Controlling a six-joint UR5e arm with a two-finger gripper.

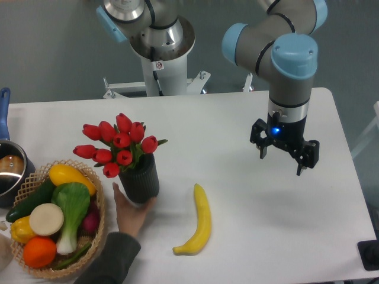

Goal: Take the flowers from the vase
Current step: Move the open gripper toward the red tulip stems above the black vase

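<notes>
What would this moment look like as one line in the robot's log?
gripper: open, empty, above table | flowers: in vase | hand: holding vase | grasp: not started

Plain grey-teal wall (47,53) fills the whole top of the view, matte, no windows visible. White smooth rectangular desk (237,201) with rounded far corners covers most of the frame. Grey floor strip (361,118) shows past the desk's right edge. Light is even and soft, diffuse, with faint shadows on the desk top.
</notes>
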